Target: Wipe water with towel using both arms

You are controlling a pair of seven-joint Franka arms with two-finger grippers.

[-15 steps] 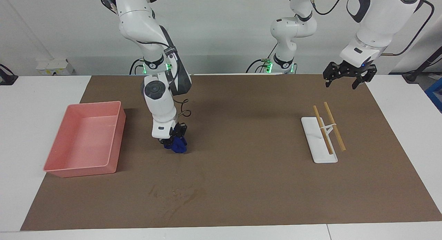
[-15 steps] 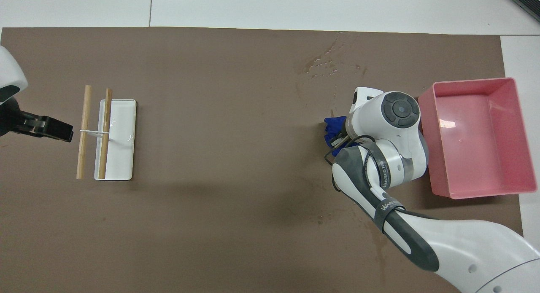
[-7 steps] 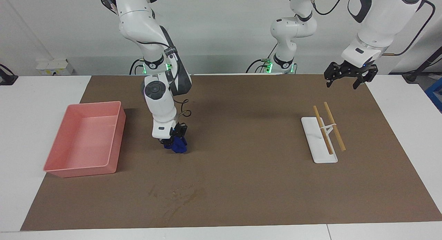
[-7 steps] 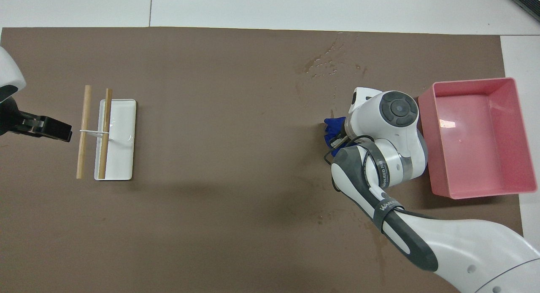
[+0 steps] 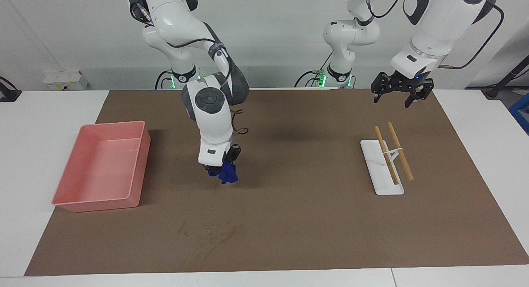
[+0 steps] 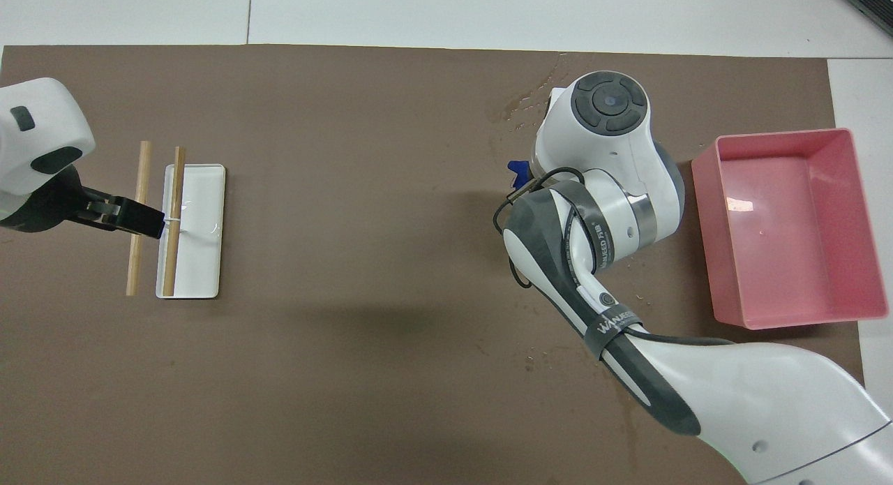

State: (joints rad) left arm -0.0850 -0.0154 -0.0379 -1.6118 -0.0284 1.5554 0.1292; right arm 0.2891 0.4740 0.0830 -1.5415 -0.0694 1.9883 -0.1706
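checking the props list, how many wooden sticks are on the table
2. The wooden sticks lie side by side, tied by a white band: one across the white tray, the other beside it toward the left arm's end. None seem hidden.

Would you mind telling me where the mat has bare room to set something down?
The widest free patch lies between the right hand, shut on the blue towel, and the white tray with two wooden sticks. The strip nearest the robots is bare too. It is crowded between the towel and the pink bin, and the water smear is wet.
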